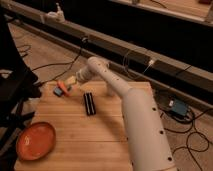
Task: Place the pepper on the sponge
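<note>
The small orange-red pepper (pixel 63 86) lies at the far left corner of the wooden table (pixel 100 137). It rests against or on the light blue-grey sponge (pixel 59 92), whose edge shows just below it. My gripper (pixel 71 80) is at the end of the white arm, which reaches in from the lower right. The gripper is to the right of the pepper, raised above the table. I cannot tell whether it is touching the pepper.
A black ribbed block (pixel 88 103) lies mid-table to the right of the sponge. A round orange plate (pixel 36 140) sits at the near left corner. A dark chair (pixel 15 90) stands at the table's left edge. Cables and a blue box (pixel 177 107) lie on the floor.
</note>
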Motion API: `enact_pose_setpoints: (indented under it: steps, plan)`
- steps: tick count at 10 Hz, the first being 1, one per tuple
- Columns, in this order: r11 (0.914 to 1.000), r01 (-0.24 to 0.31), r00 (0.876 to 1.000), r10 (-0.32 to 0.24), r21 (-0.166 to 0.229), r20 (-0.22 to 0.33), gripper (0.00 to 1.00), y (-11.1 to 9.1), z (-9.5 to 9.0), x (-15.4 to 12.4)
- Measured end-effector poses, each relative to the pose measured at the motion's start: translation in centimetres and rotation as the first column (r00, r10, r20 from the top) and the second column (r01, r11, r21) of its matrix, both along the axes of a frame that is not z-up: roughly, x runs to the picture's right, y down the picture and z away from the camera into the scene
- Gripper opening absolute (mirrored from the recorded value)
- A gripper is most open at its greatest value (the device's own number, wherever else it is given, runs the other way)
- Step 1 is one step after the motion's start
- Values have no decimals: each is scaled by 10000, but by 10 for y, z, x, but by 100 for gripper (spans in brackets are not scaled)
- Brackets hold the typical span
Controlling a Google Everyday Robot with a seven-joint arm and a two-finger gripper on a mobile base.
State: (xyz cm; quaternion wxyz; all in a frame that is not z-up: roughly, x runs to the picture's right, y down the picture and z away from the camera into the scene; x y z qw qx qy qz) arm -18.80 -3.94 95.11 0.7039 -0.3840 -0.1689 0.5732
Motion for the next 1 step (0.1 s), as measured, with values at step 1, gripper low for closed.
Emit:
enact_pose_setpoints:
  steps: [1]
  plan:
    - [10000, 3, 10000, -3, 8, 9, 74, 0, -1, -1]
